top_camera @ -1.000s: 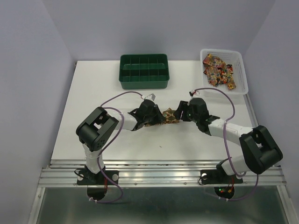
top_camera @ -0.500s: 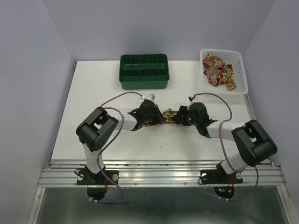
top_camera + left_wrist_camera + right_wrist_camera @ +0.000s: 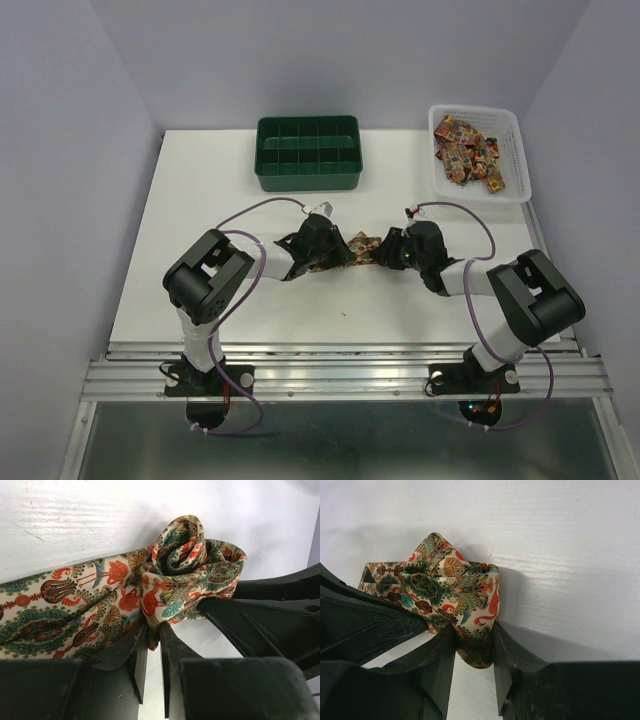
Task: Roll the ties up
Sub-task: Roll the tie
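A cream tie [image 3: 358, 247] with a red, green and brown paisley pattern lies at the table's middle, partly rolled into a coil [image 3: 186, 555]; its flat part [image 3: 60, 610] runs left. My left gripper [image 3: 152, 630] is shut on a fold of the tie beside the coil. My right gripper [image 3: 472, 645] is closing on the rolled end [image 3: 450, 590] from the other side. In the top view the left gripper [image 3: 335, 256] and the right gripper [image 3: 378, 253] face each other, the tie between them.
A green compartment tray [image 3: 307, 152] stands at the back middle. A white basket [image 3: 478, 150] at the back right holds several folded patterned ties [image 3: 468, 150]. The arms' cables loop over the table near the grippers.
The right arm has folded in and its gripper has shifted left toward the left gripper. The left arm has held still.
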Controlling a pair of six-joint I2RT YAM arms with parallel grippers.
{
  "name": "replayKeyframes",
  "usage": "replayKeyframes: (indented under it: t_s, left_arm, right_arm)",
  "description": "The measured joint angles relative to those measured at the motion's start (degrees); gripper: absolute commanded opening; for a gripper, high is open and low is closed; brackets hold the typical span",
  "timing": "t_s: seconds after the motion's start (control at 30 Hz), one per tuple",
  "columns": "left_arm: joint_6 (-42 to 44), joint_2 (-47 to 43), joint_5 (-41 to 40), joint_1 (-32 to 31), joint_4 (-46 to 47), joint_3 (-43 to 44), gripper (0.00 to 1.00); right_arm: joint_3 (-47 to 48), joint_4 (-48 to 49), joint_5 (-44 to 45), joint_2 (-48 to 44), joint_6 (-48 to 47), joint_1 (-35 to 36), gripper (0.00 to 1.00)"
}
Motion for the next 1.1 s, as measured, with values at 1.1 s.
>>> replayKeyframes:
  t_s: [1.1]
  left_arm:
    - [8.76,-5.73,-0.98,1.62,-10.91,7.23,0.34]
  right_arm:
    - [7.96,-24.37,2.45,-5.9,-6.51,-0.02,0.1]
